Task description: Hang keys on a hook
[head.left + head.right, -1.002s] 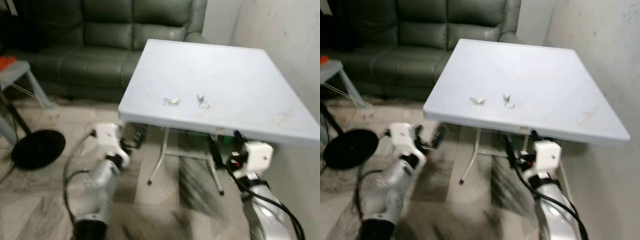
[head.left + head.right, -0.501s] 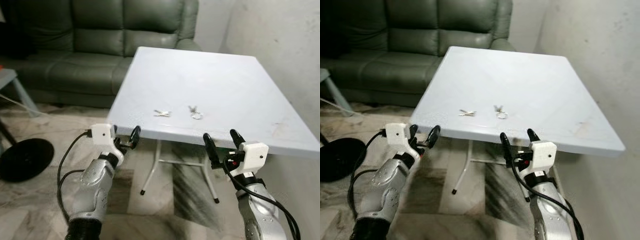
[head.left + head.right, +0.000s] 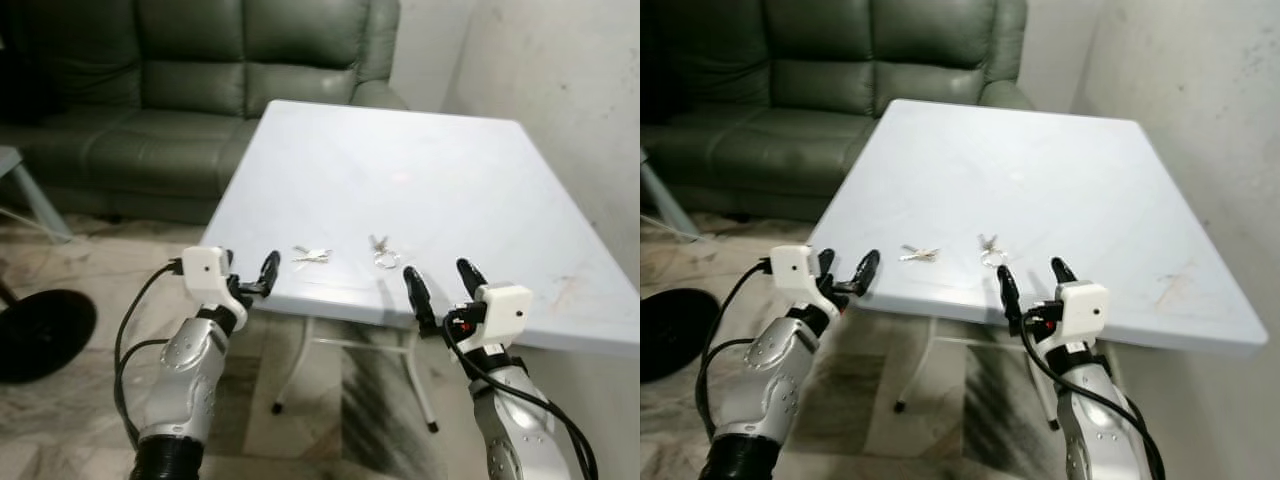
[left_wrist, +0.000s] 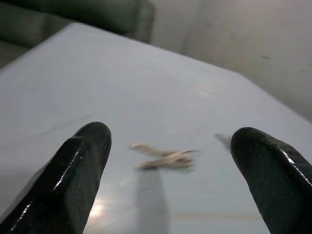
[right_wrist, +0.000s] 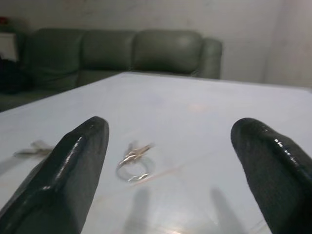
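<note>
Grippers raised at the near edge of a white folding table (image 3: 480, 180), with a green sofa (image 3: 150, 90) behind at ten o'clock. From left: the left gripper (image 3: 252, 275), fingers spread, hovers at the table's front-left corner, lined up on a loose pair of keys (image 3: 312, 256) lying flat just beyond it. Next along, at ten o'clock from the right gripper (image 3: 440, 287), lies a second set, the keys on a ring (image 3: 384, 256), near the edge; that gripper too is spread wide and empty. No hook can be made out. Judged from here, a clean pickup calls for a low approach, fingers straddling the ring, closing gently so the thin metal does not skid.
</note>
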{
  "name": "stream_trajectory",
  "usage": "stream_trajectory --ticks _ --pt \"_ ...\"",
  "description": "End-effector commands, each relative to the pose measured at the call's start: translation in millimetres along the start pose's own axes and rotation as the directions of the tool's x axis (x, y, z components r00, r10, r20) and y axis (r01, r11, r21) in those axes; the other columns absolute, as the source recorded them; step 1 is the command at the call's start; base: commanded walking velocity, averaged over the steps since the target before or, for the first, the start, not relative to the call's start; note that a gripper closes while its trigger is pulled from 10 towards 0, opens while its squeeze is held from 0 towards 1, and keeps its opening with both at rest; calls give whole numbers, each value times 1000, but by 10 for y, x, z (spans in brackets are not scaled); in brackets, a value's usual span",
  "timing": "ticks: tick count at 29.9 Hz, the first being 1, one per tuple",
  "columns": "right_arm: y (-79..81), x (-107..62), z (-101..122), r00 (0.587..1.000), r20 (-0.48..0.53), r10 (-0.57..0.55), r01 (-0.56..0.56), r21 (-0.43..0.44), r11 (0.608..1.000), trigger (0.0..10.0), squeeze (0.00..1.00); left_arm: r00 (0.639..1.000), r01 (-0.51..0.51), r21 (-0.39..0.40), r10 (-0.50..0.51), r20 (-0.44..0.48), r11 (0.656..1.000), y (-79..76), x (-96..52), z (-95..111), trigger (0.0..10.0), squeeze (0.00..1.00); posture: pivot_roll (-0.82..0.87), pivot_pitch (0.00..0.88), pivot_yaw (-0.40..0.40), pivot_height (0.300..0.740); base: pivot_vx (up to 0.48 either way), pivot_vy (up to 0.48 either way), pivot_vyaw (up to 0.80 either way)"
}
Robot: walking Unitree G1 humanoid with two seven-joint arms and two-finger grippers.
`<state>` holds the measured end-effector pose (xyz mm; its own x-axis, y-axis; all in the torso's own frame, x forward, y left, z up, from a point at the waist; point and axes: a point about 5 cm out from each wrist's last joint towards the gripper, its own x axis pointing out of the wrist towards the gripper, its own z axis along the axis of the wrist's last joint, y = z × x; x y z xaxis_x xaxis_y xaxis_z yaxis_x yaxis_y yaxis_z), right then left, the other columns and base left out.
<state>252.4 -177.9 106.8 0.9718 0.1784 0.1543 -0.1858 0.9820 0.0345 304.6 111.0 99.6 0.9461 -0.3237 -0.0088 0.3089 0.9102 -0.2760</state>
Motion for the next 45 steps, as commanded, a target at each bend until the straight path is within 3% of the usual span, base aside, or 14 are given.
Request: stream_trajectory --ticks 1,14,31,45 --pt "52 42 39 1000 23 9 -9 14 1000 10000 0 999 -34 22 34 18 999 103 -13 71 10000 0 -32 0 -48 740 345 0 0" --pt "50 29 37 1000 18 13 -13 7 1000 10000 0 999 -35 14 34 15 999 87 -12 58 10000 0 -37 0 -50 740 342 0 0" --pt "57 23 24 1000 9 27 -27 2 1000 10000 0 999 -37 6 37 10 999 69 -20 24 10000 0 -35 0 -55 740 0 0 0" --pt "76 6 18 999 5 33 -33 5 999 10000 0 999 -32 9 32 5 999 69 -30 21 10000 0 -36 0 -53 740 0 390 0"
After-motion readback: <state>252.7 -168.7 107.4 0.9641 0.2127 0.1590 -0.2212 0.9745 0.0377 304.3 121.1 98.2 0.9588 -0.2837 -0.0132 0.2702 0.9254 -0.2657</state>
